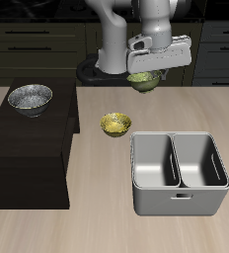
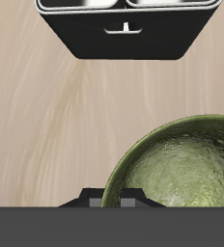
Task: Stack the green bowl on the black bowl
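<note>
My gripper (image 1: 144, 75) is shut on the rim of the green bowl (image 1: 142, 80) and holds it in the air above the back of the table. In the wrist view the green bowl (image 2: 186, 174) fills the lower right of the frame close to the fingers, olive with a darker mottled inside. The black bowl (image 1: 30, 97), wide with a grey speckled inside, stands on top of a dark cabinet (image 1: 28, 148) at the side of the table, well away from the gripper.
A small yellow-gold bowl (image 1: 115, 124) sits on the table near the middle. A grey two-compartment caddy (image 1: 178, 175) stands near the front edge; it also shows in the wrist view (image 2: 124, 29). The robot's base stands behind the gripper.
</note>
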